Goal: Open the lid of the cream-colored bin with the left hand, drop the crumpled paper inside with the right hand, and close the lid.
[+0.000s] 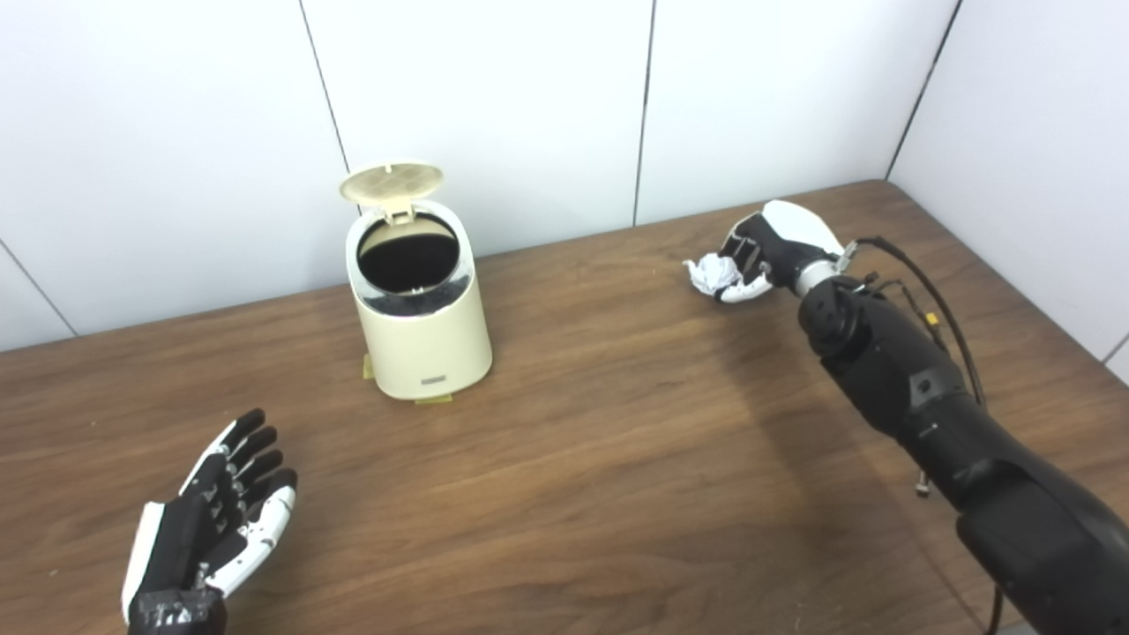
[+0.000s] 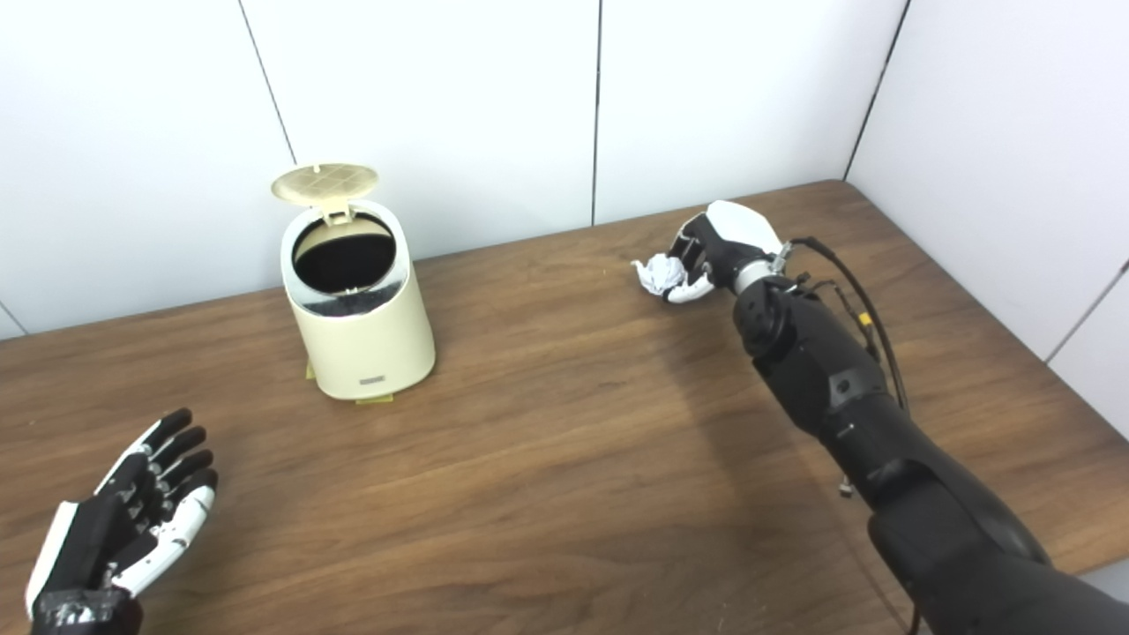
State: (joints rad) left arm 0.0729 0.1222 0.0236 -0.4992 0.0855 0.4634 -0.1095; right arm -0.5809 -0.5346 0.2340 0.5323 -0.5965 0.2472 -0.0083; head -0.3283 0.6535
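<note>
The cream-colored bin [image 1: 423, 326] stands upright on the wooden table [image 1: 600, 459], left of centre near the back wall. Its round lid [image 1: 392, 183] is flipped up behind the dark opening. My right hand [image 1: 769, 251] is at the back right, well to the right of the bin, its fingers curled around the white crumpled paper [image 1: 713, 273], which sits low over the table. My left hand [image 1: 220, 520] hovers at the front left, apart from the bin, fingers spread and holding nothing.
White wall panels [image 1: 529, 106] close the back and right side of the table. Cables [image 1: 935, 300] run along my right forearm. Small yellow pads [image 1: 432, 399] show under the bin's base.
</note>
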